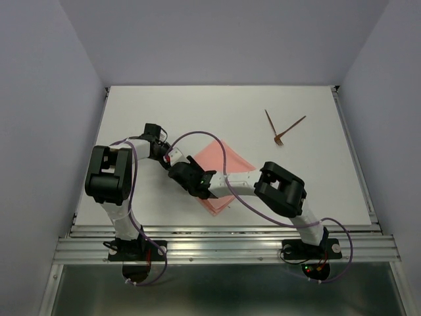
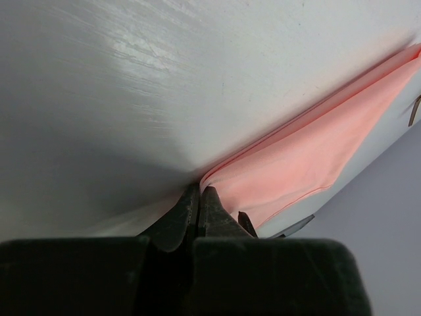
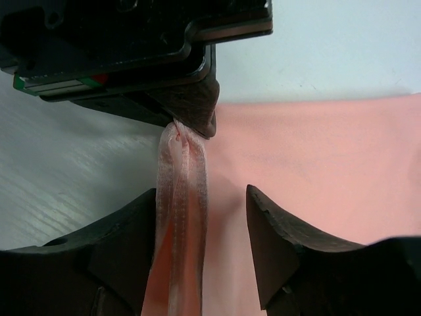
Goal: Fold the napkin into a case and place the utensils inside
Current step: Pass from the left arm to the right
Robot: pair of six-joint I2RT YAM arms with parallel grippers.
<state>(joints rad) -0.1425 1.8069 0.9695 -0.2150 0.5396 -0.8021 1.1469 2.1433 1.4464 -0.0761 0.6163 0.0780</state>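
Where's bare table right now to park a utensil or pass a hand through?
Free: the table along its far edge, left of the utensils; the right side between utensils and right arm. Crowded: near centre, where left arm and right arm meet over the napkin.

The left arm [image 1: 108, 176] bends at its elbow and reaches right and low over the surface, and the left jaws are pressed together on a pinched-up ridge of the napkin [image 3: 329, 151]. The right arm [image 1: 279, 187] folds at its elbow and stretches left with its wrist low. The right jaws stand apart on either side of that ridge, their tips just short of the left jaws.
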